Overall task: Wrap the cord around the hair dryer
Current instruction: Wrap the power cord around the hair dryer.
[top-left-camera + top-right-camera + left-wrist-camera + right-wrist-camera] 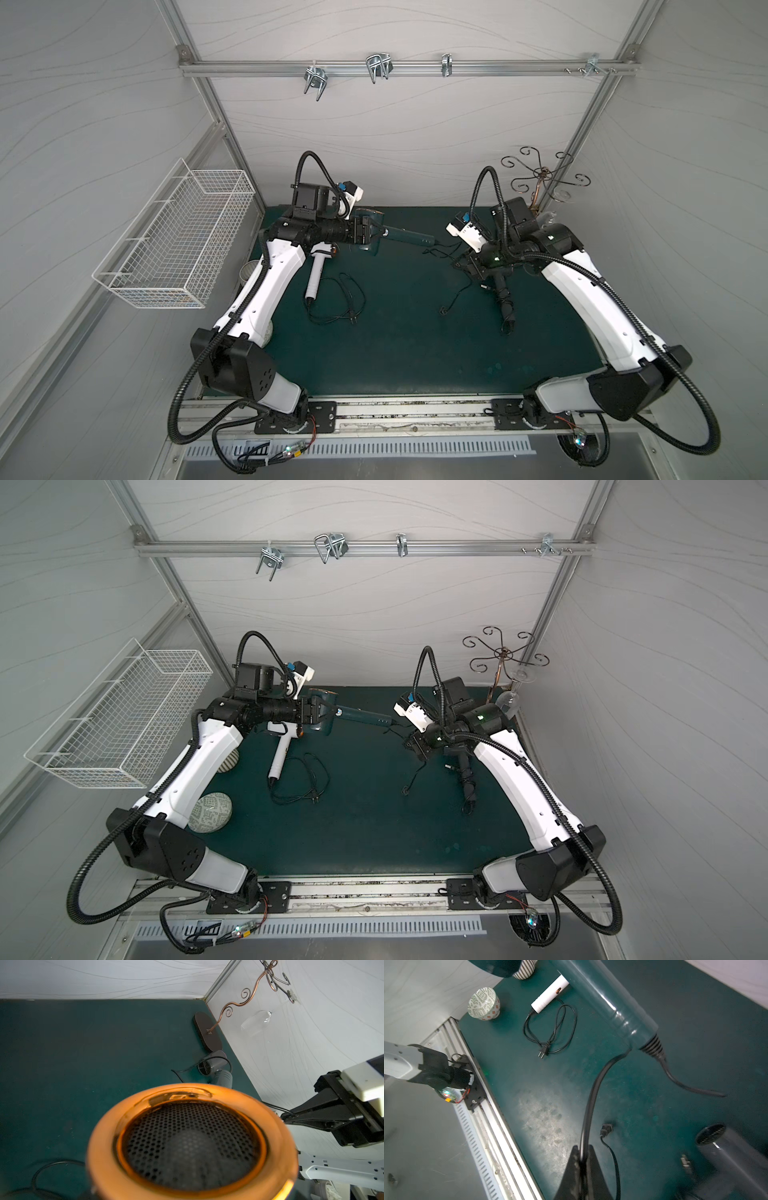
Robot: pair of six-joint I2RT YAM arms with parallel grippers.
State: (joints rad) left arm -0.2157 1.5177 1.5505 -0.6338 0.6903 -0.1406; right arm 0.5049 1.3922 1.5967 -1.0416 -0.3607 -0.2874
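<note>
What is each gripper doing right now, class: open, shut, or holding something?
Left gripper: closed on the teal hair dryer.
Right gripper: closed, pinching a black cord.

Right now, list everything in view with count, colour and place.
teal hair dryer: 1, teal, back of mat
teal dryer's cord: 1, black, trailing right
white hair dryer: 1, white, left of centre
white dryer's cord: 1, black, loose beside it
grey hair dryer: 1, dark grey, right side
bowls: 2, patterned, left edge
wire basket: 1, white, left wall
hooks: 4, silver, back rail
glass stand: 1, copper, back right corner
wine glass: 1, clear, at stand
mat: 1, dark green, tabletop
left end effector: 1, black, gripping teal hair dryer
right end effector: 1, black, pinching teal dryer's cord
</note>
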